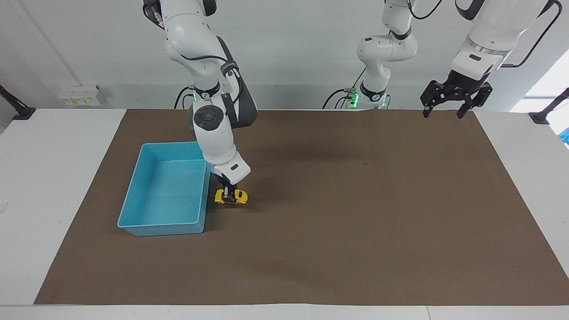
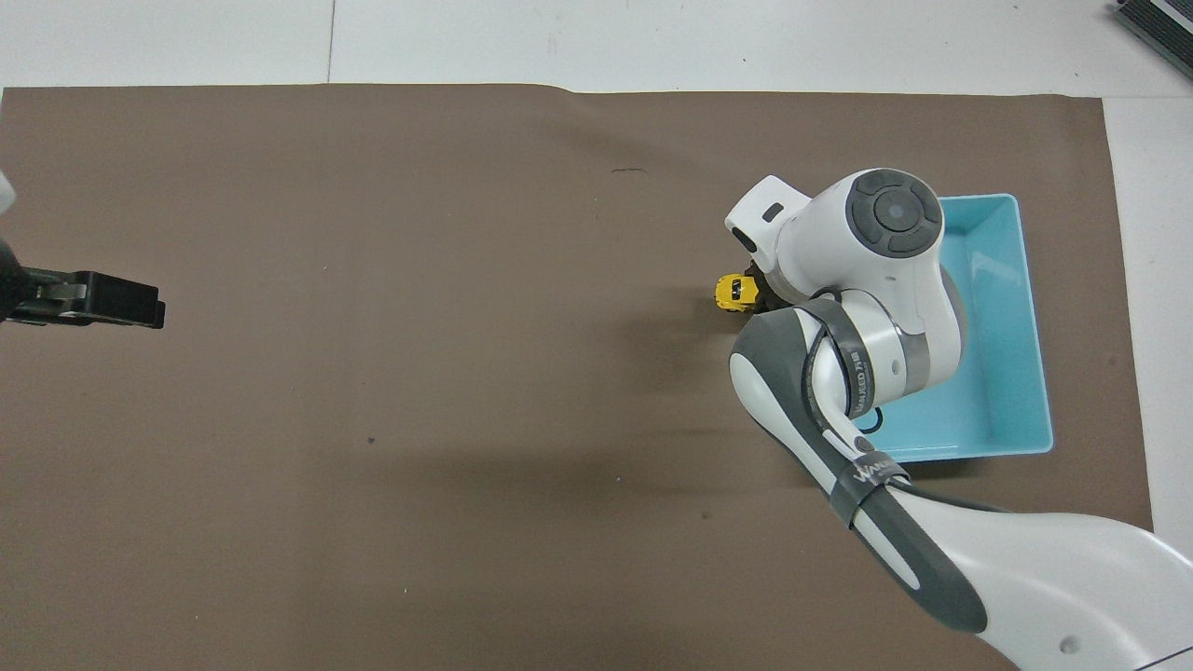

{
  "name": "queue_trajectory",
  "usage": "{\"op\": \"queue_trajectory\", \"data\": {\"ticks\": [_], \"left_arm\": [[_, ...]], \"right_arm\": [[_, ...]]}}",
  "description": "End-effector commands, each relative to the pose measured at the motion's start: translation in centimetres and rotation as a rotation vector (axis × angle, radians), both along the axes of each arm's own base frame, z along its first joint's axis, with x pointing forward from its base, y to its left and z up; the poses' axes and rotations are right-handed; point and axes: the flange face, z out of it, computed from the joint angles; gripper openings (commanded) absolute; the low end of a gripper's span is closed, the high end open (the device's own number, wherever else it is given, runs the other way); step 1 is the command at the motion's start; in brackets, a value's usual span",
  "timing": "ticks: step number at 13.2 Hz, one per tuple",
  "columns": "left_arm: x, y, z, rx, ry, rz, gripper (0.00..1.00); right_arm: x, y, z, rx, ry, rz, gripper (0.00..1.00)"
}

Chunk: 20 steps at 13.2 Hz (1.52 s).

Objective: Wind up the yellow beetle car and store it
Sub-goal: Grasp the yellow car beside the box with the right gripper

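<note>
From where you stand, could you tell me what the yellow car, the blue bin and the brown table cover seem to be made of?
Yellow beetle car: glossy painted body, die-cast metal or hard plastic; cannot tell which.
Blue bin: probably moulded plastic, judging by its thin, smooth, uniformly coloured walls with a slight sheen.
Brown cover: matte sheet, likely paper or thin felt; its edge ripples slightly.

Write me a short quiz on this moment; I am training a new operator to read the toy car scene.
1. True or false: the yellow car lies inside the blue bin.
2. Which claw is shut on the car? A) the left claw B) the right claw C) neither
3. Fill in: the left claw hangs open over the mat's edge at the left arm's end and holds ____.

Key
1. False: the car is held above the mat beside the bin, toward the left arm's end.
2. B: the right claw grips the car from above.
3. nothing
</note>
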Motion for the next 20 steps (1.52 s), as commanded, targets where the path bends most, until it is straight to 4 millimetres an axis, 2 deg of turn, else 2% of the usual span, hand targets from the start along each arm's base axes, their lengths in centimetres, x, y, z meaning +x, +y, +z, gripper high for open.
{"op": "queue_trajectory", "data": {"ticks": [1,7,13,18,20], "left_arm": [[-0.5,0.3,0.4,-0.009,0.006,0.002,1.0],[-0.5,0.2,0.4,-0.009,0.006,0.0,1.0],[-0.5,0.2,0.4,-0.009,0.006,0.0,1.0],[-0.5,0.2,0.4,-0.009,0.006,0.0,1.0],[-0.5,0.2,0.4,-0.009,0.006,0.0,1.0]], "right_arm": [[-0.2,-0.9,2.5,-0.001,0.009,-0.028,0.12],[-0.6,-1.6,5.4,-0.007,0.02,-0.037,0.12],[-0.5,-4.7,6.8,0.007,0.04,-0.054,0.12],[-0.1,-9.8,6.7,0.0,0.073,-0.019,0.12],[-0.1,-11.2,6.9,0.005,0.076,0.0,0.12]]}}
